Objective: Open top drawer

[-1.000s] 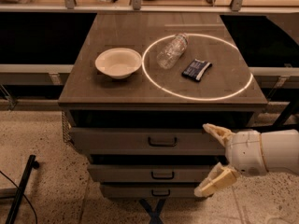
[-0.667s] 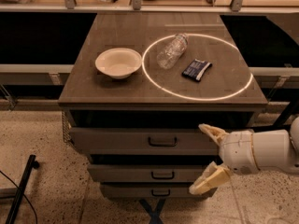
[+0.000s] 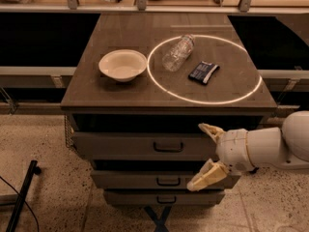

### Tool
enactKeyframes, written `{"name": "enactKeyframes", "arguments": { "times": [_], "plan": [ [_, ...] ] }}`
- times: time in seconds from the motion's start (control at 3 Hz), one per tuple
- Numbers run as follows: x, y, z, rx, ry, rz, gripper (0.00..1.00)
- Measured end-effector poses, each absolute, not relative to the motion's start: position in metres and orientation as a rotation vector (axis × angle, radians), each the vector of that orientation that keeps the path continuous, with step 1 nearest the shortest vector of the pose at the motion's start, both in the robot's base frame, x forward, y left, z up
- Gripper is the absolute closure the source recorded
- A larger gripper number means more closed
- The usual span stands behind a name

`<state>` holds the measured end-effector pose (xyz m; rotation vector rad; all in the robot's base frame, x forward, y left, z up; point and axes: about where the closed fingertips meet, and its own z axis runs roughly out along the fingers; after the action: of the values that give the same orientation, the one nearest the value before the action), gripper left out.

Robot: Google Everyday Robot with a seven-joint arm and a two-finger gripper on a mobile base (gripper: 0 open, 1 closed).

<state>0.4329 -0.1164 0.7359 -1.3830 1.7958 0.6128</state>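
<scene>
3 look-alike handles stack closely below the worktop [image 3: 111, 94], and the tool [image 3: 200, 156], fingers spread wide, hangs in front of the closed top drawer [image 3: 120, 146], right of its central handle [image 3: 168, 147]. Closing in low could hook the middle drawer [image 3: 125, 180] instead, and a shallow pinch may slip off the small bail.

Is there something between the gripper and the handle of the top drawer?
Nothing visible does. The gripper, fingers open, is in front of the drawers, just right of the handle of the top drawer. The bowl, bottle and packet lie up on the cabinet.
</scene>
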Motion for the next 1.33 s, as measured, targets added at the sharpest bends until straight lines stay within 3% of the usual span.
{"name": "enactKeyframes", "arguments": {
  "times": [1.33],
  "plan": [
    [0.477, -0.108, 0.71, -1.387, 1.823, 0.596, 0.0]
  ]
}}
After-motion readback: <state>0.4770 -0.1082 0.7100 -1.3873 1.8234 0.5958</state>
